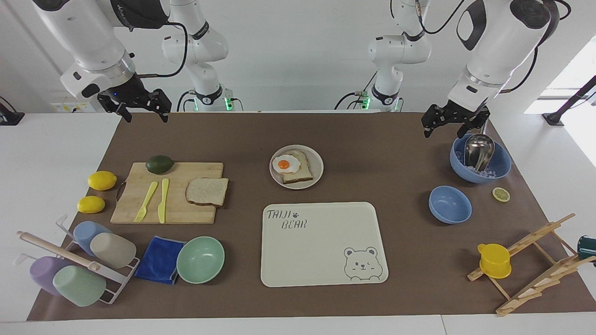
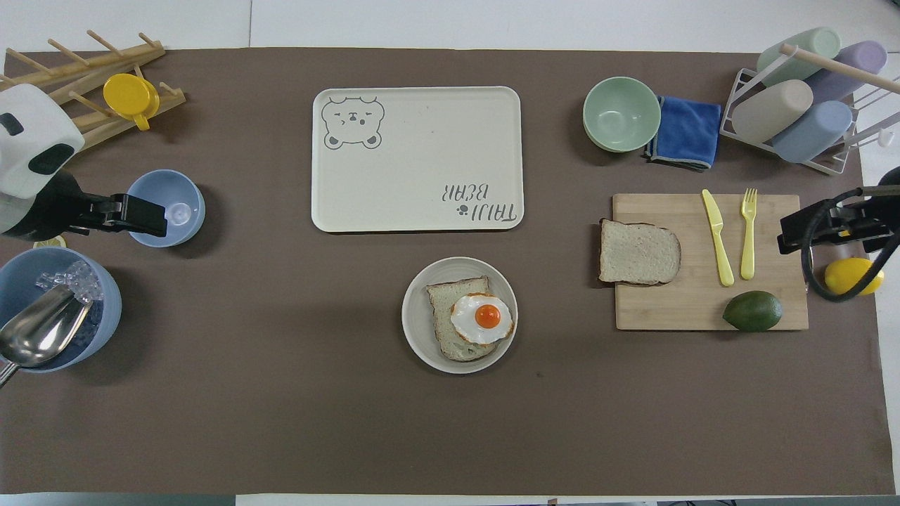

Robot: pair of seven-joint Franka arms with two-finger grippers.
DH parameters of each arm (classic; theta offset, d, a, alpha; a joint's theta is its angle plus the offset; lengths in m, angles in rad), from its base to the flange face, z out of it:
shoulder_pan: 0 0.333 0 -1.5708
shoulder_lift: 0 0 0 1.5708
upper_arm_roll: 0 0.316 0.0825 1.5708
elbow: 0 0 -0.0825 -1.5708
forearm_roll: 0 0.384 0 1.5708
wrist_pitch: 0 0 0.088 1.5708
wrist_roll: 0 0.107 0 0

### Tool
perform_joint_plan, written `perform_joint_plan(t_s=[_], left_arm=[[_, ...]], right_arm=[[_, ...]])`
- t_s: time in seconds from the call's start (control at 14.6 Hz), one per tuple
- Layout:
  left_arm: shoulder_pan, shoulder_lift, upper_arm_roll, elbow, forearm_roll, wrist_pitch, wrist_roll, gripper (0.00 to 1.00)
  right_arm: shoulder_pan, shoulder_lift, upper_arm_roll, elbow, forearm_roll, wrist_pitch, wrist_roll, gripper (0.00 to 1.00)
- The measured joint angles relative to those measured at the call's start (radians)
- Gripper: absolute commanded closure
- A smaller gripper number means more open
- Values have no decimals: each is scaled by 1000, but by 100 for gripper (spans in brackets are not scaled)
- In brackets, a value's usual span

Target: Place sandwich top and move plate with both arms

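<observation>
The sandwich top (image 1: pixel 207 191), a speckled brown bread slice, lies on the wooden cutting board (image 1: pixel 139 211) at the end toward the plate; it also shows in the overhead view (image 2: pixel 638 251). The round beige plate (image 1: pixel 317 160) sits mid-table with a bread slice and a fried egg (image 1: pixel 285 164) on it, and also shows in the overhead view (image 2: pixel 420 337). My right gripper (image 1: pixel 145 116) is open and empty, raised over the right arm's end of the table (image 2: pixel 801 232). My left gripper (image 1: pixel 446 132) is open and empty, raised by the blue bowls (image 2: pixel 144 215).
A cream bear tray (image 1: pixel 321 242) lies farther from the robots than the plate. On the board are a yellow knife, a fork and an avocado (image 1: pixel 159 164); two lemons lie beside it. There are also a mint bowl (image 1: pixel 200 259), a blue cloth, a cup rack, a blue bowl with a scoop (image 1: pixel 479 160), a small blue bowl (image 1: pixel 449 204) and a wooden rack with a yellow cup.
</observation>
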Motion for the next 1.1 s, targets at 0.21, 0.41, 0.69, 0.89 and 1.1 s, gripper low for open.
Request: perform_joint_plan(t_s=[0.21,0.41,0.69,0.89,1.1], left_arm=[[0,0,0,0,0,0,0,0],[0,0,0,0,0,0,0,0],[0,0,0,0,0,0,0,0],[0,0,0,0,0,0,0,0],[0,0,0,0,0,0,0,0]], right_arm=[[0,0,1,0,0,0,0,0],[0,0,1,0,0,0,0,0],[9,0,5,-6,0,10,0,0],[53,1,13,-36,-65,71,65,0],[117,30,98,-120,-193,142,244,0]])
